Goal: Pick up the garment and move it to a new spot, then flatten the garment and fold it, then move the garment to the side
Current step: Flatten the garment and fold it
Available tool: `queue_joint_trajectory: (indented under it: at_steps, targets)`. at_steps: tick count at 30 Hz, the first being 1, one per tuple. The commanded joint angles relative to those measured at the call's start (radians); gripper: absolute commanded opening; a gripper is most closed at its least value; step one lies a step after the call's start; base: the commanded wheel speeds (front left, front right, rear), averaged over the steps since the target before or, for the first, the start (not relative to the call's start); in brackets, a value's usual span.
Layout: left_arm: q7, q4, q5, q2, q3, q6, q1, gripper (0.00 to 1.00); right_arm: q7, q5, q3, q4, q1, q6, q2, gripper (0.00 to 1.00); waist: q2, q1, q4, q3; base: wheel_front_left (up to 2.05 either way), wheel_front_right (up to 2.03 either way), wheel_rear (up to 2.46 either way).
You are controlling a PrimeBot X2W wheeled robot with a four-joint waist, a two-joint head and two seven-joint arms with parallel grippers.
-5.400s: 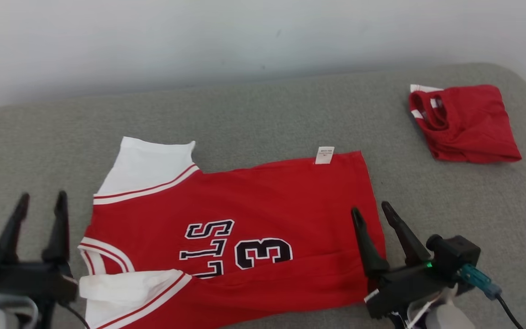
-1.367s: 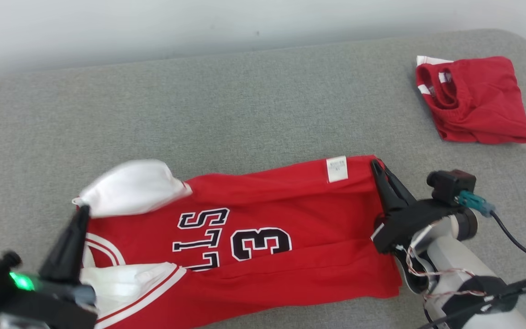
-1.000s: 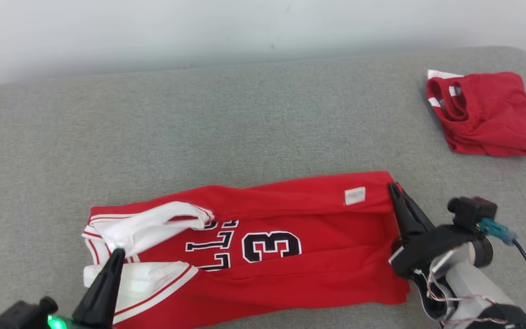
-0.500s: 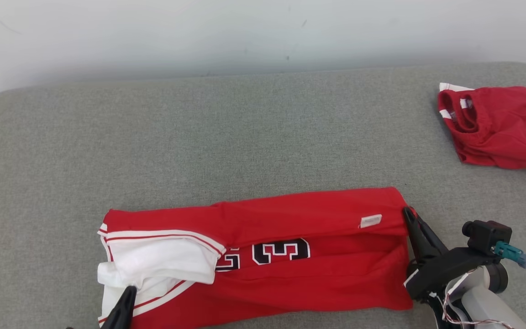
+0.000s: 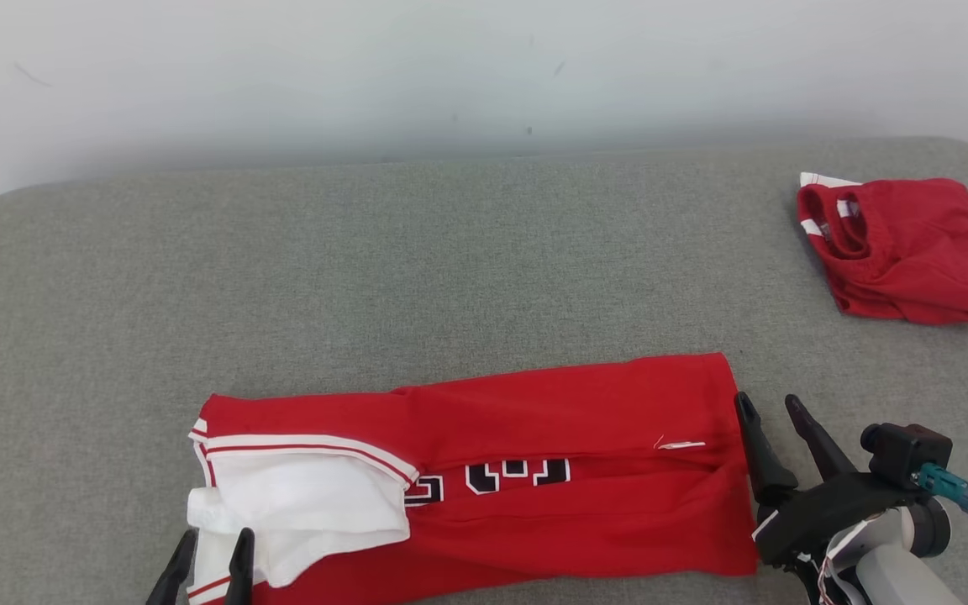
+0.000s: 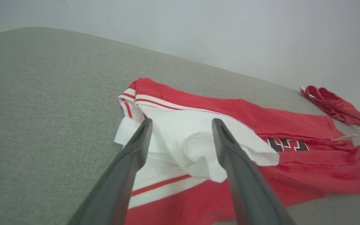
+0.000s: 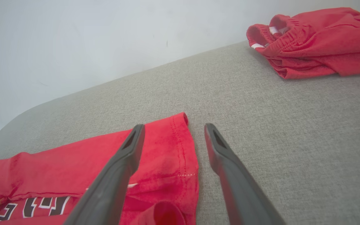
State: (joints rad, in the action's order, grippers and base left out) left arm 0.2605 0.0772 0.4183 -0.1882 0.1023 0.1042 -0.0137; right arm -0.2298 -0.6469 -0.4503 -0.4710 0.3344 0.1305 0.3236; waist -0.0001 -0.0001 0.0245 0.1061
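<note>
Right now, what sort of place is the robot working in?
Probably a lab test station: grey fabric-covered table against a bare white wall, a red jersey half folded, another red garment folded aside.

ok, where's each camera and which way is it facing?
Head view: head-mounted, looking down at jersey on grey table; left hand, right hand at bottom.
Left wrist view: along left hand's fingers at the white sleeve.
Right wrist view: along right hand's fingers, past the hem toward folded red shorts.
All three share jersey and shorts.
</note>
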Motion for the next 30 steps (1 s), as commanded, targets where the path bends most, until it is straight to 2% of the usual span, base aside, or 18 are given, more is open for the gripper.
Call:
queue_joint_trajectory:
  at_steps: [1, 17, 22, 30]
  targets:
    - [0.004, -0.007, -0.021, 0.005, -0.011, 0.002, -0.017, 1.0, -0.007, 0.014, 0.006, 0.007, -0.013, 0.0, -0.005, 1.0, 0.0001, 0.0001, 0.003, -0.003, 0.0, 0.0, 0.0]
    - [0.004, -0.136, -0.176, 0.113, -0.207, -0.026, -0.046, 1.0, 0.035, 0.157, 0.149, -0.013, -0.067, 0.0, -0.068, 1.0, 0.0001, 0.0001, 0.013, -0.028, 0.0, 0.0, 0.0]
    - [0.004, -0.142, -0.188, 0.126, -0.221, -0.02, -0.049, 1.0, 0.06, 0.184, 0.18, -0.041, -0.061, 0.0, -0.101, 1.0, 0.0001, 0.0001, 0.017, -0.034, 0.0, 0.0, 0.0]
    - [0.004, -0.143, -0.194, 0.136, -0.223, -0.011, -0.046, 1.0, 0.082, 0.231, 0.214, -0.153, -0.016, 0.0, -0.143, 1.0, 0.0001, 0.0001, 0.038, -0.039, 0.0, 0.0, 0.0]
